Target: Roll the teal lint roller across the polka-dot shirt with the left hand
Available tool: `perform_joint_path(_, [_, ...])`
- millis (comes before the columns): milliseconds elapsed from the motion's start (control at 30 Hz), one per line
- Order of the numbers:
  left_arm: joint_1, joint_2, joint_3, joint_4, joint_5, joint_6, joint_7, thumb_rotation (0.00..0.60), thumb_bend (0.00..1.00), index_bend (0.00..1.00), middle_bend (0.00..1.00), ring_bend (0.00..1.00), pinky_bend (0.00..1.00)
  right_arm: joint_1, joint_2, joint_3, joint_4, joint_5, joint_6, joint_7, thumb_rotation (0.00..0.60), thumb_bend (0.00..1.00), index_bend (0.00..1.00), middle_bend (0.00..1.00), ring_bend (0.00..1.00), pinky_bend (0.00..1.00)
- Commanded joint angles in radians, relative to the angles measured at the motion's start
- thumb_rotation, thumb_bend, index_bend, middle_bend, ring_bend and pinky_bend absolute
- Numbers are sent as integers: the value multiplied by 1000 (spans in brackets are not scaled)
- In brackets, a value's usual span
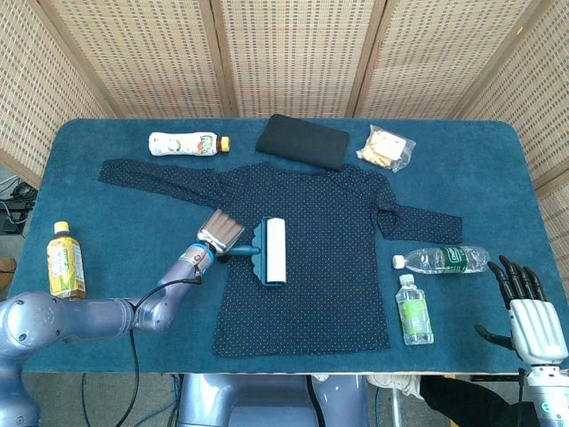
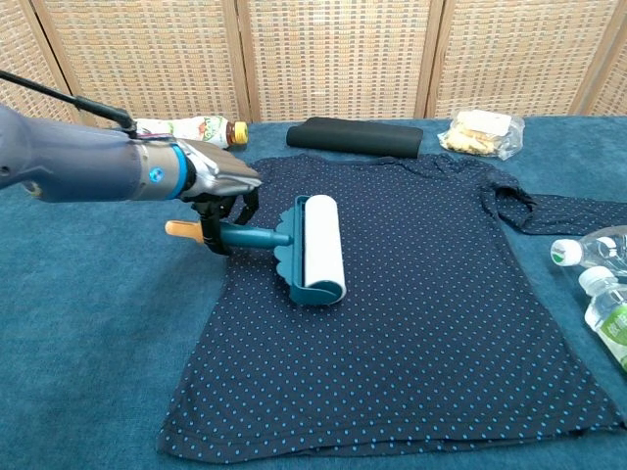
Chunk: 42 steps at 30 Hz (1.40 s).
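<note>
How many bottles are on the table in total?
4. A white bottle lies at the far left, a yellow tea bottle lies at the left edge, and a clear water bottle and a green-labelled bottle lie right of the shirt. None seems hidden.

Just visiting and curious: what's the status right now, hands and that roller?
Left hand grips lint roller by its handle, roller on polka-dot shirt. Right hand open, idle at table edge. Nothing blocking the shirt.

Left arm enters from lower left of head view, reaching toward frame centre. Left hand (image 1: pixel 220 234) palm down, fingers curled around roller handle (image 2: pixel 245 236). Right hand (image 1: pixel 524 307) at lower right corner, upright, fingers spread and straight, thumb out to the side, holding nothing.
</note>
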Motion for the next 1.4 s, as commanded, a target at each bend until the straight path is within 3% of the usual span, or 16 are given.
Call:
perform_joint_path(33, [-52,-55,-37,30,-58,-2,33,600,703,901,905,756,695,0,2,2,3,4,-1,6,600,88,0,0,0,0])
perform_joint_path(367, [-103,-97,-59,51,-150,25,77,600,703,901,905,756,695,0,3,3,5,5,-1,13,600,87,0,0,0,0])
perform_joint_path(733, [-62,-36,-23,-14,-132,57,60,600,701,901,905,756,695,-2,4,-1,-2,-8,8,7,600,88,0,0,0,0])
perform_joint_path(1033, [68,92,52,-124,26,122,-39,600,690,901,852,723,655,-4,0,-11,-16,-34,22,-24,600,88,0,0,0,0])
perform_joint_path(1400, [257,230,88,-154,306,198,-254,600,640,844,760,654,565,-12,-4,-30,-47,-85,53,-79,600,88,0,0,0,0])
